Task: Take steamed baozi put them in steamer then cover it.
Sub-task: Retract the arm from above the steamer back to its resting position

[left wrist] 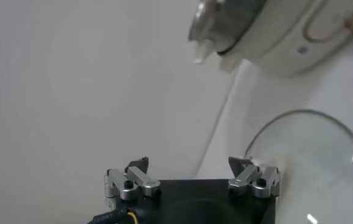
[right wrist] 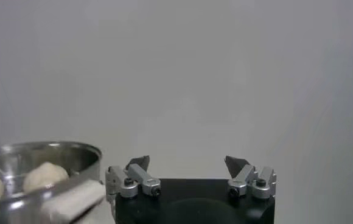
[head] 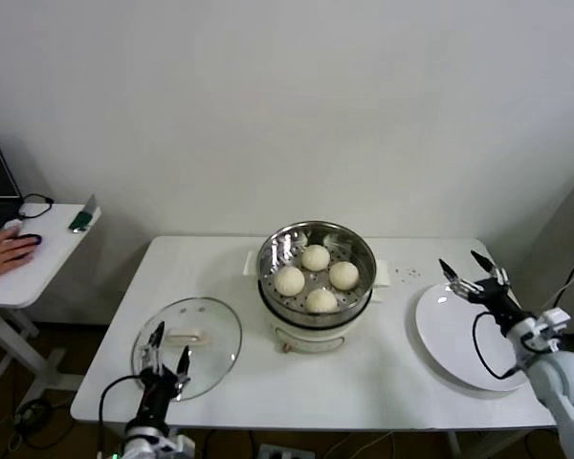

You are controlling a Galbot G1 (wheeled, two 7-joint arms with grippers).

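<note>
At the far left a side desk (head: 33, 263) stands apart from the work, with a person's hand (head: 5, 251) resting on it. On the white worktop (head: 220, 258), the left claw (head: 168, 350) hangs over the near edge of the glass lid (head: 210, 330), its fingers spread wide and holding nothing; the lid lies flat on the worktop, to the left of the steamer, and its white handle (head: 183, 337) sits just beyond the fingertips.

The steamer (head: 316, 251) stands in the middle of the worktop, uncovered, and all four steamed baozi (head: 316, 257) already rest on its perforated tray, so the loading looks finished and only the covering is left.

That step seems to fall to the left claw. To do it well, it should move forward until the fingers straddle the white handle, close squarely across it, and lift the lid level so the glass does not swing or slip. Then carry it right, centre it over the steel rim, and lower it straight down so the edge seats all round without pressing on the buns.

Further right, the white plate (head: 450, 335) lies bare, overhanging the worktop's right end. The right claw (head: 469, 272) hovers above its far edge, released and empty, clear of the steamer.
</note>
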